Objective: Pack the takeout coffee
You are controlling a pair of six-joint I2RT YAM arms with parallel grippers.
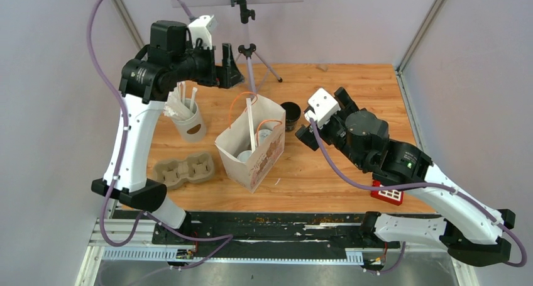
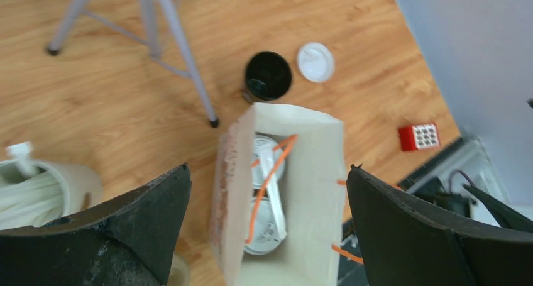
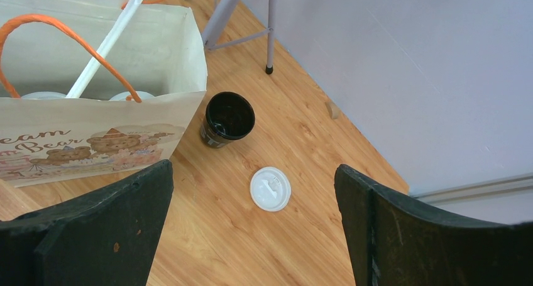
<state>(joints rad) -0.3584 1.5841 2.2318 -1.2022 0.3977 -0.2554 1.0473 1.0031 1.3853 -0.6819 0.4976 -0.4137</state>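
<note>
The right fingers (image 3: 119,226) stand wide and empty over the worktop (image 3: 207,248). The loose white lid (image 3: 270,188) lies flat below the gap between them. The open black cup (image 3: 229,117) stands upright just beyond the lid, close beside the paper bag (image 3: 94,141), which already holds 2 lidded cups (image 2: 265,229). The left fingers (image 2: 126,226), also wide and empty, hover above the bag, so the right arm is nearer.
</note>
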